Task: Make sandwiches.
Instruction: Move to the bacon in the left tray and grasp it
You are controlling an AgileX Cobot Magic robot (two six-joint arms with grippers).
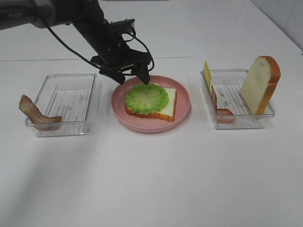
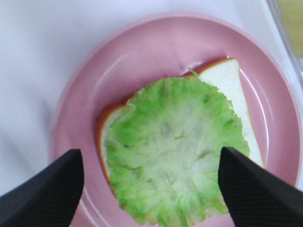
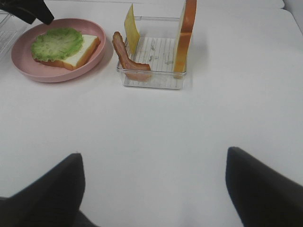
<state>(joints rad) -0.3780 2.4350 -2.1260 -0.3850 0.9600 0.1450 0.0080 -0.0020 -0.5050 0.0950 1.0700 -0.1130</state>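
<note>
Left end effector (image 1: 132,78), fingers apart and empty, hovers over the lettuce (image 1: 147,98). The lettuce hides most of the bread slice (image 1: 168,108) on the pink plate (image 1: 183,101) (mid-tabletop, toward the far edge). Right end effector (image 3: 154,189), likewise spread and empty, shows only as two cropped dark fingertips above bare tabletop (image 3: 156,132). The bacon (image 1: 223,111) in the right tray (image 1: 236,124) is blurred by the tray wall.

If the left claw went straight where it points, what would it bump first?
Probably the green lettuce on the bread slice: the open left gripper points down at it. How far above, I can't tell.
</note>
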